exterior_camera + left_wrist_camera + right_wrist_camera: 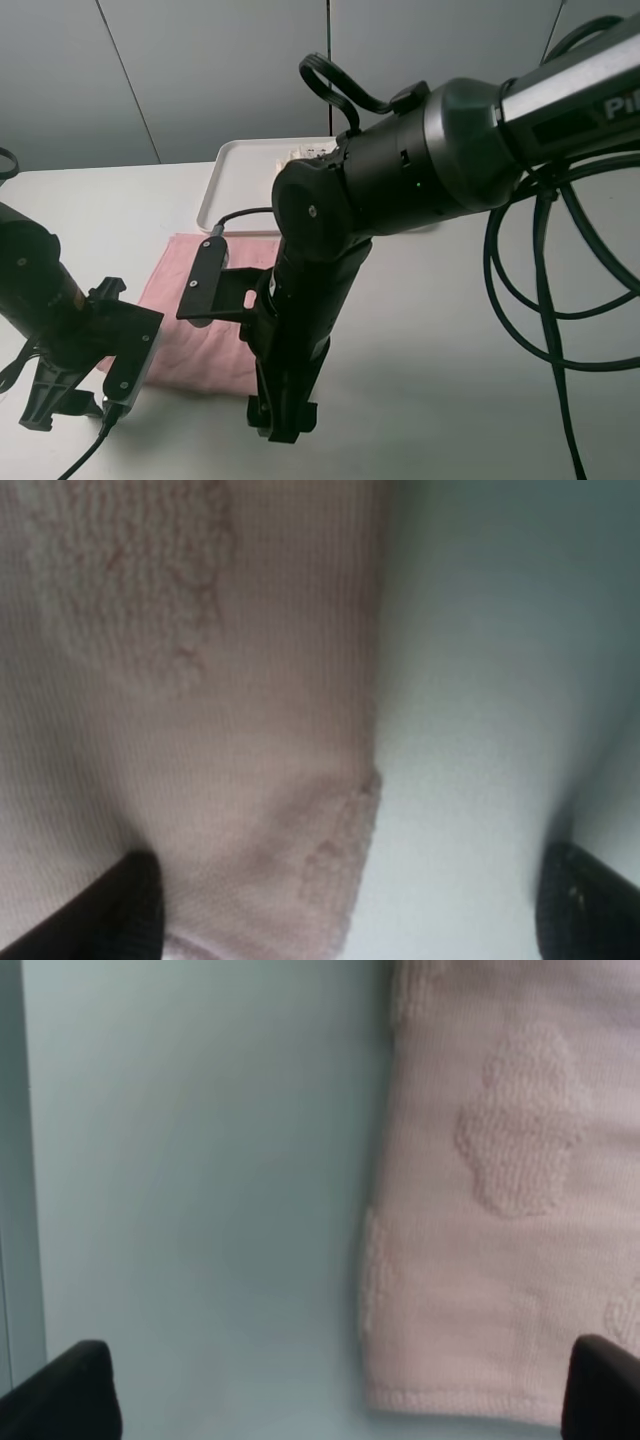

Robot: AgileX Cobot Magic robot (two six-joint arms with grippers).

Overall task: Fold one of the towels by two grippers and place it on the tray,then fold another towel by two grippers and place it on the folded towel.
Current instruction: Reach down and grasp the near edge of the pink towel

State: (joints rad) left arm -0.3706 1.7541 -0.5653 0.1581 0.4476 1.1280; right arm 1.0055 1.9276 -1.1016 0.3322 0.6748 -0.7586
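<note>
Pink towel (195, 300): lies spread flat on the table (450, 350), just in front of the tray. Its embossed pattern is plain in both wrist views.
Near corners: each wrist view shows one corner of the pink towel lying flat on the table between that gripper's fingertips.
Left gripper (360, 910): jaws stand wide apart and grip nothing. One fingertip (130, 910) is over the cloth and the other is out over bare table. I cannot tell whether either one touches.
Right gripper (340, 1390): also spread wide and holding nothing. One fingertip (605, 1385) is over the towel's edge and the other is over the table beside it.
Left arm (35, 285): comes in low from the left edge and slopes down, with its claw at the towel's near left corner.
Right arm (420, 155): reaches in from the upper right, bends sharply at the elbow and drops steeply, with its claw just above the table at the towel's near right corner.
Tray (225, 170): sits at the far side of the table, behind the pink towel.
Cream-white towel (300, 152): only a small strip shows on the tray, and the right arm hides the rest.
</note>
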